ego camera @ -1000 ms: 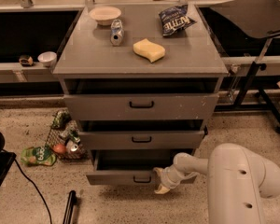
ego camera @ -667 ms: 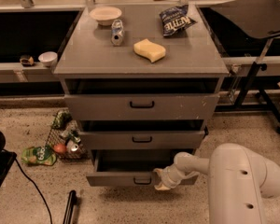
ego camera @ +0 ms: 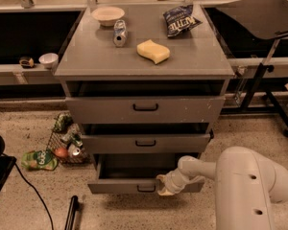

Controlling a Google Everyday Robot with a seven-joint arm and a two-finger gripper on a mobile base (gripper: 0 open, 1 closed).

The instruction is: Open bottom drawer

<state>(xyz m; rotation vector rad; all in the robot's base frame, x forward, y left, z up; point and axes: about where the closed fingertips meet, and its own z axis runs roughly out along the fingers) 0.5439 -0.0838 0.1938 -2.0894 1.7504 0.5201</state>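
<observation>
- Reaching in from the lower right, white arm [ego camera: 240, 186] with gripper [ego camera: 165, 186] low at the cabinet's foot, pressed against the front of the bottom drawer [ego camera: 120, 186], just right of its small black loop handle [ego camera: 145, 189].
- Cannot tell whether gripper is wide, narrow or clamped on anything; contact with drawer front looks likely, on the handle itself not clear.
- Bottom drawer sitting partly out, dark gap of its inside showing behind the front; judged mostly done, maybe a bit more pull left, then release and back away.
- Speckled floor [ego camera: 134, 214] around the base: black cable [ego camera: 33, 195] and black rod [ego camera: 71, 213] at lower left, green packet [ego camera: 38, 159] and wire basket [ego camera: 62, 145] of odds just beside the cabinet's left side.
- Middle drawer [ego camera: 182, 143] and top drawer [ego camera: 101, 110] above, both looking slightly ajar, not the task's concern.
- Grey cabinet top [ego camera: 86, 61]: yellow sponge [ego camera: 153, 51] right of centre, toward the front edge; crushed can [ego camera: 119, 32] left of centre toward the back; bowl [ego camera: 108, 15] at back edge near left corner; blue chip bag [ego camera: 180, 19] at back edge toward right corner.
- Behind and left, low shelf with small white cup [ego camera: 48, 59]; behind and right, black table [ego camera: 259, 16] on thin legs.
</observation>
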